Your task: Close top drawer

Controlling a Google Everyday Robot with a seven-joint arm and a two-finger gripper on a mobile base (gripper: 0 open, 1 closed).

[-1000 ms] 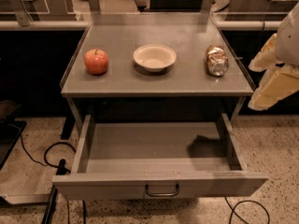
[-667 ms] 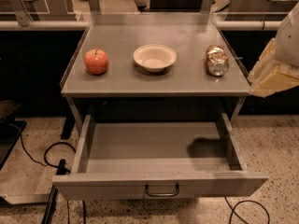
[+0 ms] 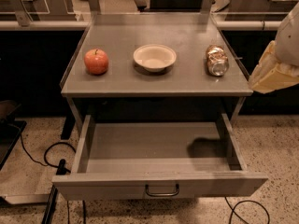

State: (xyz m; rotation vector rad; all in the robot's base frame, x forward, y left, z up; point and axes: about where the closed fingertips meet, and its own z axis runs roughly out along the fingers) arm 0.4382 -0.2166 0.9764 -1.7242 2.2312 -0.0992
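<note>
Currently the top drawer [image 3: 154,158] stands pulled out beneath the surface [image 3: 154,84]; the gripper [image 3: 274,73] hangs off its right edge, closed.

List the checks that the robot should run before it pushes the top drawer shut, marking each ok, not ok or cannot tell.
1. Top drawer shut? Not ok: it stands pulled out.
2. Nothing inside to jam it? Ok: only a shadow shows.
3. Handle unobstructed? Ok.
4. Gripper lined up with the drawer front? Not ok: it hangs at the right, beside the tabletop.
5. Apple, bowl and can back from the tabletop's front edge? Ok.
</note>
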